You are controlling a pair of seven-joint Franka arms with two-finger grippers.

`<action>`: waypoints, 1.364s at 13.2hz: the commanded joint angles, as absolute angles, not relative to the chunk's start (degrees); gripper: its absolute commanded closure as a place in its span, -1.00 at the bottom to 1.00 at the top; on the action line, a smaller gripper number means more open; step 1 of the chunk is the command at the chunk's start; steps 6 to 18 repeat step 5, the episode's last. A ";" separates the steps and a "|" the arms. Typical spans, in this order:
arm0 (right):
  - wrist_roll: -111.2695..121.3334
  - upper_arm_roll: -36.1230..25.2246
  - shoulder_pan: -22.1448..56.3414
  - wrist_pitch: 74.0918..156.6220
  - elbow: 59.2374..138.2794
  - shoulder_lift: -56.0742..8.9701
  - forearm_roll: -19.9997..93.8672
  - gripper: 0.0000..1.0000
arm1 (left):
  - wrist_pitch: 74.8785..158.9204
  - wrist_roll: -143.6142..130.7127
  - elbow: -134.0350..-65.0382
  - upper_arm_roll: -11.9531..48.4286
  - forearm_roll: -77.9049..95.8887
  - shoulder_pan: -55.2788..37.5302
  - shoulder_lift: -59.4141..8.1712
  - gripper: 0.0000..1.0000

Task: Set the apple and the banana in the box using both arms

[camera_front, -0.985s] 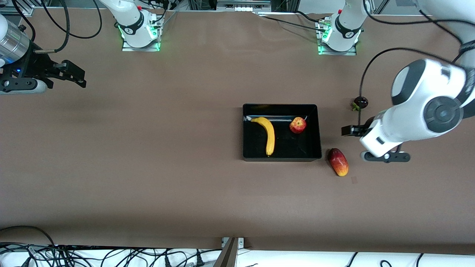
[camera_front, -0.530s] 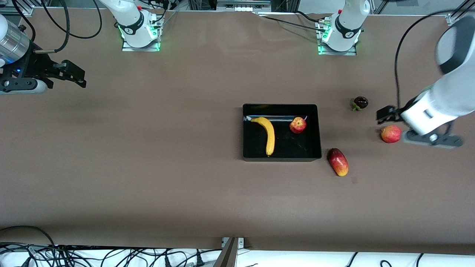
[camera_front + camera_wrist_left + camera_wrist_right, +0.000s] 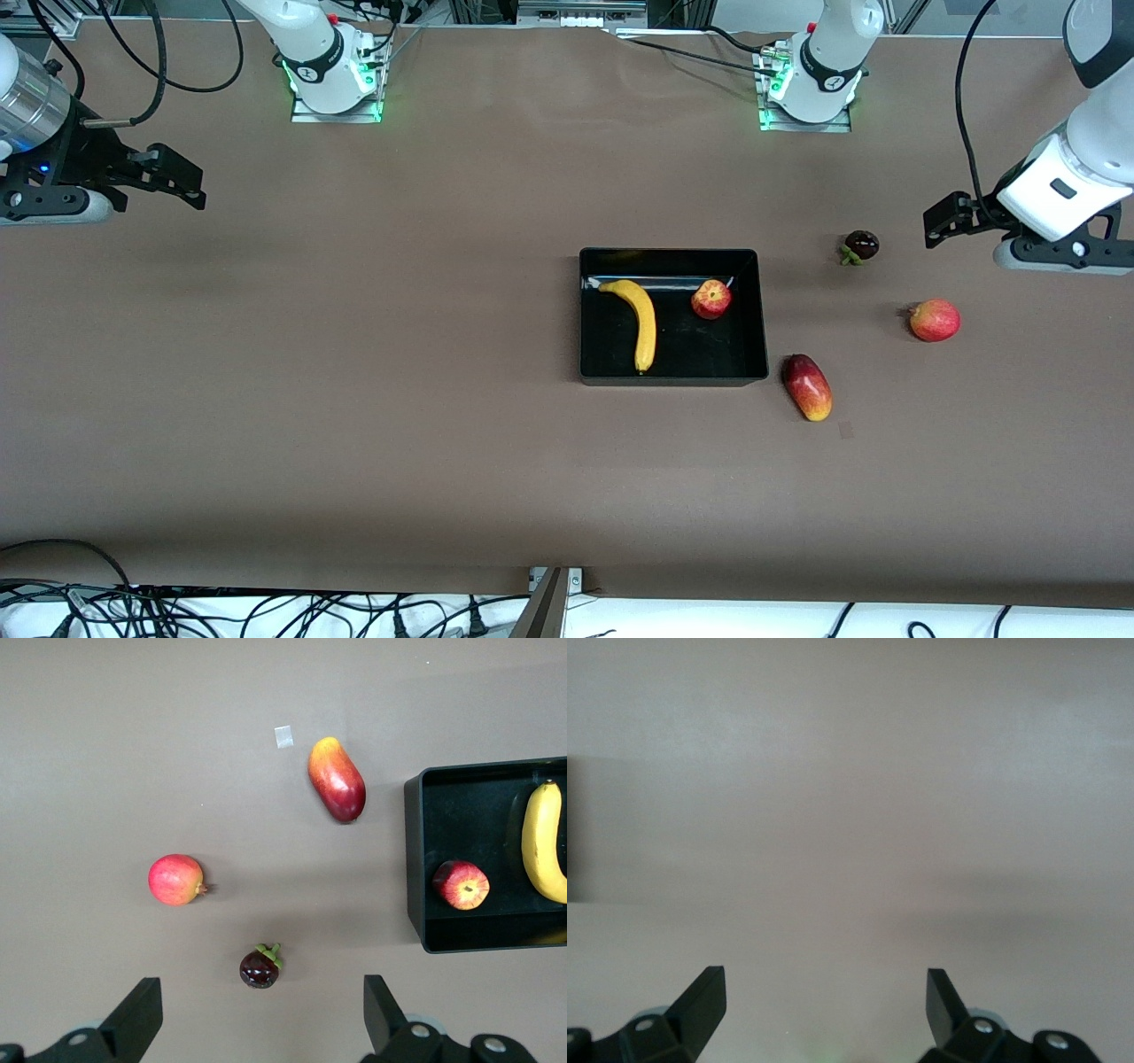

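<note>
A: Looking at the box [image 3: 671,377], how much of the job is finished?

B: Both fruits are already inside. The banana [image 3: 641,330] lies in the half toward the right arm's end of the surface [image 3: 354,399], and the apple [image 3: 711,299] sits in the corner toward the left arm's end, farther from the front camera. They are apart from each other.

A: So is anything left?

B: I judge that nothing is left, only parking the arms.

A: And the grippers?

B: The left gripper [image 3: 961,226] hangs over the surface near its own end, fingers spread wide and holding nothing. The right gripper [image 3: 173,182] waits over its end, fingers also apart and empty.

A: Other fruit?

B: Outside the box are a mango-like fruit [image 3: 807,387], a red-orange round fruit [image 3: 935,320] and a dark mangosteen [image 3: 860,245].
</note>
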State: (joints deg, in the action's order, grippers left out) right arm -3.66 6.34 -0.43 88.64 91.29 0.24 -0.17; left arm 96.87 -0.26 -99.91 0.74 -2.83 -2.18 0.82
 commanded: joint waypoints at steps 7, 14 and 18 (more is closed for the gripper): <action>-4.04 6.86 -0.97 88.42 90.26 -0.18 -0.35 -1.00 | 98.35 0.26 -101.60 -0.62 -2.11 -3.69 2.29 -1.00; -4.04 6.86 -0.97 88.42 90.26 -0.18 -0.35 -1.00 | 98.35 0.26 -101.60 -0.62 -2.11 -3.69 2.29 -1.00; -4.04 6.86 -0.97 88.42 90.26 -0.18 -0.35 -1.00 | 98.35 0.26 -101.60 -0.62 -2.11 -3.69 2.29 -1.00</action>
